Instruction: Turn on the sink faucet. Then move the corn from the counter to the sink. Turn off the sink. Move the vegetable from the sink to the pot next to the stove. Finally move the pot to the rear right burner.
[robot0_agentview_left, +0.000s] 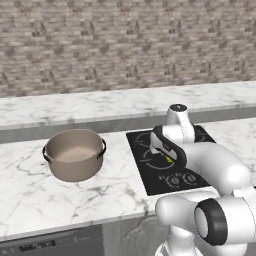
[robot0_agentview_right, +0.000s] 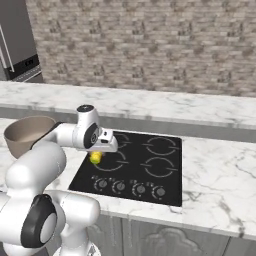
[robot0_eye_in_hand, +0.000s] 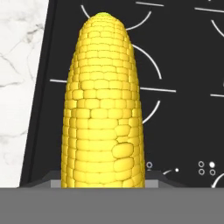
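Hand view puts the corn right in front of you: a yellow cob with a greenish tip, standing up along the gripper's axis, its base down between the finger tips. The gripper is clamped on that cob, jaws part-way apart around its thickness. Under it lies the black stove with its thin white rings, and the marble tabletop runs along the left edge of that view.

From the right base view you can see the gripper hanging above the stove's near left area, a bit of yellow showing beneath the white hand (the cob is off the glass, as far as the pictures tell). The knobs line the stove's front edge.

In the left base view the pot sits on the tabletop to the left of the stove, well apart from the gripper, and looks empty inside.
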